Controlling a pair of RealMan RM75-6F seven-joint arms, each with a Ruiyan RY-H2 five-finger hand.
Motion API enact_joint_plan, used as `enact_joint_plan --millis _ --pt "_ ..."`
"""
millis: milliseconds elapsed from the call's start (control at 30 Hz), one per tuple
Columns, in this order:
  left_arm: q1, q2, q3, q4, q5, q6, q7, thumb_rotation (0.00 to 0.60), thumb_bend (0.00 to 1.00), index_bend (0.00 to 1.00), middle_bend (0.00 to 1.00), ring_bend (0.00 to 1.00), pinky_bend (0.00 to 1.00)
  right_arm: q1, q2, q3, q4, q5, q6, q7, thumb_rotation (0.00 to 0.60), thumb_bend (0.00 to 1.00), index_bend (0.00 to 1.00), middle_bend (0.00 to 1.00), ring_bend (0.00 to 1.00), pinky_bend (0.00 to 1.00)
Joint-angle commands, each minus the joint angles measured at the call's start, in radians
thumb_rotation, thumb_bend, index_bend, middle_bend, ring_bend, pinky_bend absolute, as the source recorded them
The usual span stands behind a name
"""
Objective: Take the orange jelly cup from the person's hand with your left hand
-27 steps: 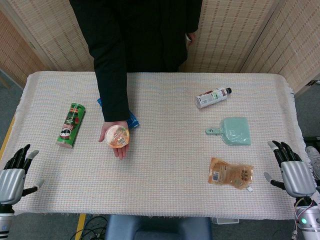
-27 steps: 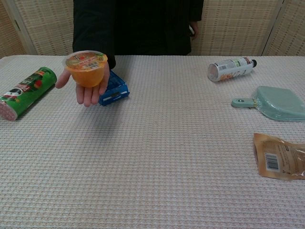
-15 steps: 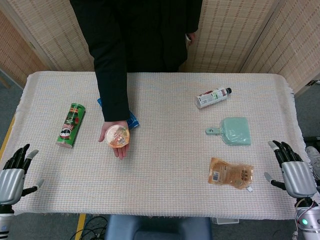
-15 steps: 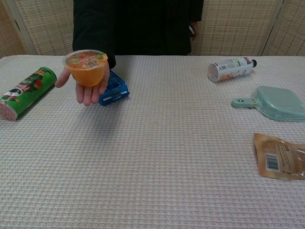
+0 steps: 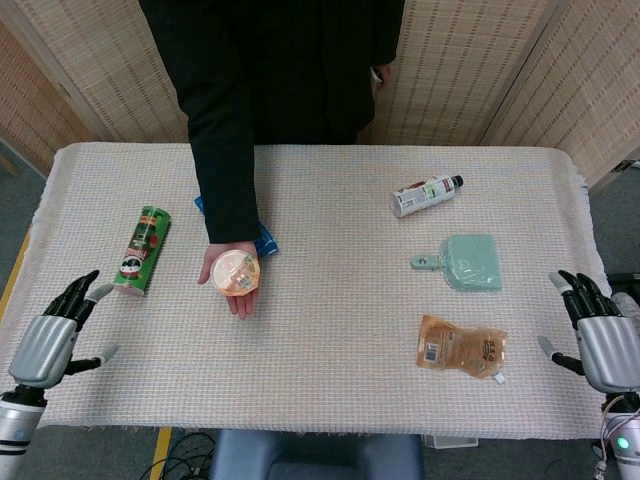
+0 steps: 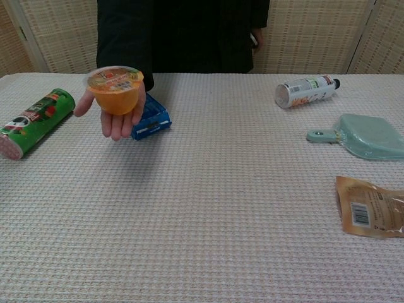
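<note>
The orange jelly cup [image 5: 235, 273] [image 6: 114, 89] rests upright on the person's open palm [image 5: 229, 284] [image 6: 116, 121], held above the table's left half. My left hand [image 5: 52, 339] is open at the table's near left corner, well to the left of and nearer than the cup, fingers spread. Over at the near right edge, my right hand [image 5: 602, 340] is open and holds nothing. Neither hand shows in the chest view.
A green snack can [image 5: 141, 250] [image 6: 31, 121] lies between my left hand and the cup. A blue packet [image 6: 149, 118] lies behind the person's hand. A bottle [image 5: 425, 195], a teal dustpan [image 5: 468, 262] and a brown pouch [image 5: 462, 346] lie on the right half.
My left hand has moved up and inward over the table's near left corner. My right hand has slipped slightly outward to the right. The cup and the person's hand have stayed put.
</note>
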Motion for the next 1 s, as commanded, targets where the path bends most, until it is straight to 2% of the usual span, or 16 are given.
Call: enact_joint_plan --millis 33,333,467,733,1000 --pt "-0.051 0.007 -0.021 -0.011 0.027 -0.038 -0.042 0.6 0.24 0.16 0.01 0.05 0.21 0.005 0.01 0.001 -0.01 0.001 -0.007 -0.007 0.6 0.24 0.05 0.09 0.11 0.25" --pt "-0.226 0.012 -0.074 -0.058 0.048 -0.201 -0.07 0.6 0.24 0.12 0.01 0.05 0.21 0.009 0.029 0.004 -0.038 -0.003 -0.008 -0.024 0.6 0.24 0.05 0.09 0.11 0.25" --pt "-0.296 0.005 -0.094 -0.076 0.029 -0.284 -0.039 0.6 0.24 0.1 0.01 0.03 0.2 0.011 0.032 0.004 -0.044 0.003 -0.014 -0.025 0.6 0.24 0.05 0.09 0.11 0.25" --pt "-0.439 -0.05 -0.136 -0.075 -0.079 -0.467 0.037 0.6 0.24 0.07 0.0 0.01 0.2 0.01 0.031 0.001 -0.046 0.008 -0.019 -0.025 0.6 0.24 0.05 0.09 0.11 0.25" --pt "-0.522 -0.08 -0.161 -0.068 -0.186 -0.565 0.091 0.6 0.24 0.06 0.0 0.0 0.2 0.006 0.032 -0.002 -0.04 0.017 -0.022 -0.018 0.6 0.24 0.05 0.09 0.11 0.25"
